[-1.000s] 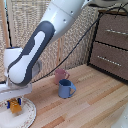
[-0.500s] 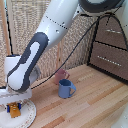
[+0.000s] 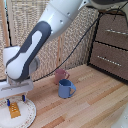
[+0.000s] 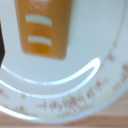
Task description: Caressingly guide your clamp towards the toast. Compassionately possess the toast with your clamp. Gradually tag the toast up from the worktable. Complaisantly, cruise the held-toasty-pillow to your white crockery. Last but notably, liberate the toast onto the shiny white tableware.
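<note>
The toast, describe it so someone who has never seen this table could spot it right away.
Find the white plate on the wooden worktable, at the exterior view's lower left, under the clamp. The toast lies on that plate, below the blue-tipped fingers. It is a small flat orange-brown block, unlike the taller pink mug and blue mug standing off the plate.

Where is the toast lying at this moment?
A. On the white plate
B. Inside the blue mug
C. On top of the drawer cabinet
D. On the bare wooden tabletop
A: the toast lies on the white plate, below the gripper; the wrist view shows it resting on the plate's surface inside the patterned rim.
</note>
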